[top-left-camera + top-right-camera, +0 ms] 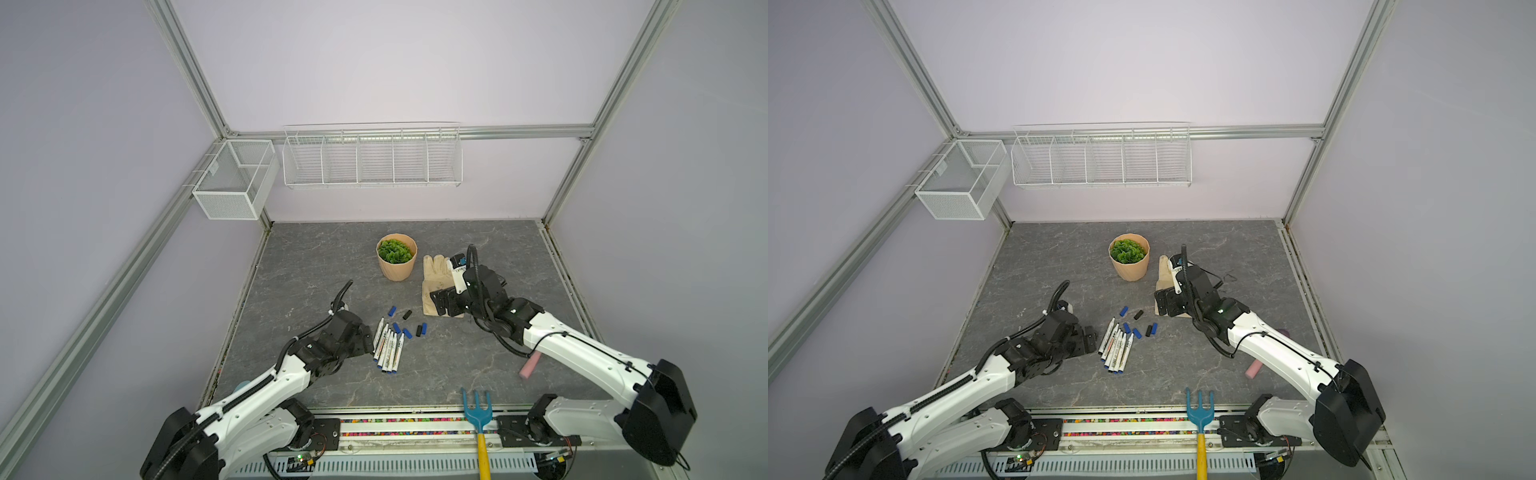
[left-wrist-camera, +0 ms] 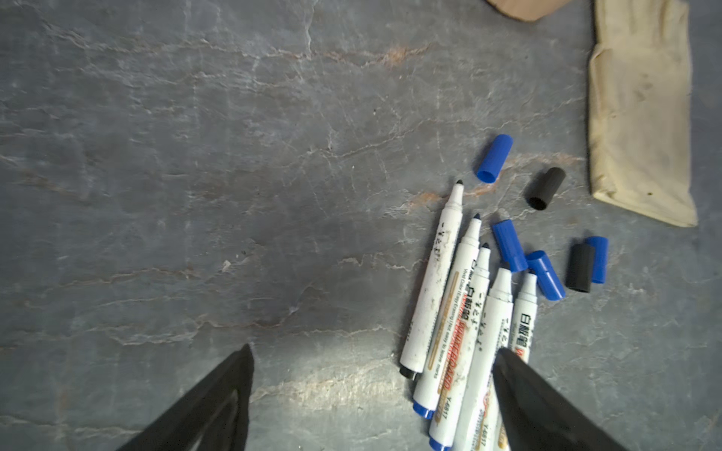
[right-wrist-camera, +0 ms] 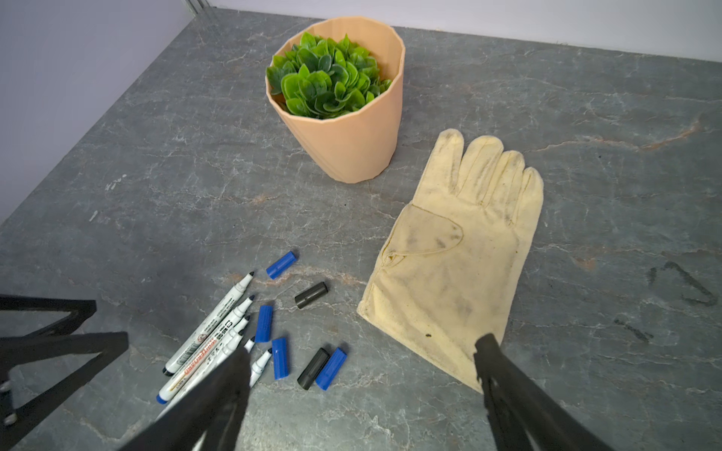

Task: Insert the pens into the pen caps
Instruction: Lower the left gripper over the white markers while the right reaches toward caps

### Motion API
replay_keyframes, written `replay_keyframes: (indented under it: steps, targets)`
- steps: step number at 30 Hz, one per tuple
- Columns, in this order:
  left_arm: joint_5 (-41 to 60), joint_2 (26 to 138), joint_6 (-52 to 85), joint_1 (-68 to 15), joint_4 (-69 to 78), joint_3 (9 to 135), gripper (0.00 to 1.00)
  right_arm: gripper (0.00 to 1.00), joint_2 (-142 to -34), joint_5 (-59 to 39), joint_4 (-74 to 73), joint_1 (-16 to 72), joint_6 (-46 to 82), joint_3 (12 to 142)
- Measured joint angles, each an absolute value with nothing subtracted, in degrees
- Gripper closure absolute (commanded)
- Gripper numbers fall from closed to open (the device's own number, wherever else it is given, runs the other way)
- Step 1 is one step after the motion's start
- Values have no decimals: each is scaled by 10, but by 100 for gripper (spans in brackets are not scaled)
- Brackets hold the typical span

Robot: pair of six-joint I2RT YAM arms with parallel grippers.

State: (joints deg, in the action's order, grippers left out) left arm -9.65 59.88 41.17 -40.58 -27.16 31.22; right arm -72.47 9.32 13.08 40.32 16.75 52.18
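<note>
Your left gripper (image 2: 375,353) stands wide and empty, low beside the pens (image 1: 387,347), with one finger already overlapping the bundle in its wrist view. The pens lie side by side and touching, mid-bench (image 1: 311,270) a little toward the left edge, with their tips pointing at the far edge. The pen caps (image 3: 280,358), blue and black, lie loose just past those tips, toward the right edge.

The step appears to be taking the first pen. Go for the outermost pen (image 2: 431,281), the one with the black end plug. Its tip reaches farthest and its outer side is free, so one finger can come down on bare bench. Slip the other finger into the seam with its neighbour, and close across the middle of the barrel so the tip stays well clear for capping. Expect the neighbouring pens to roll, so lift straight up.

Your right gripper (image 3: 363,349) is also wide and holds nothing. It hovers over the cuff of the glove (image 3: 461,242), near the caps. Send it to the lone black cap (image 2: 546,188), which lies apart from the rest, rather than the black cap (image 2: 581,267) that rests against a blue one. Grip it near its closed end so the mouth stays open to the pen.
</note>
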Motion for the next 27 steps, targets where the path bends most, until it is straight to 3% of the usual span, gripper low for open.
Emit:
replay_keyframes:
  steps: [15, 27]
  targets:
    - [-89, 806, 368, -406, -314, 436, 24, 7, -747, 60, 138, 407, 169, 525]
    - [-78, 867, 348, -406, -320, 467, 30, 7, -749, 57, 140, 407, 170, 525]
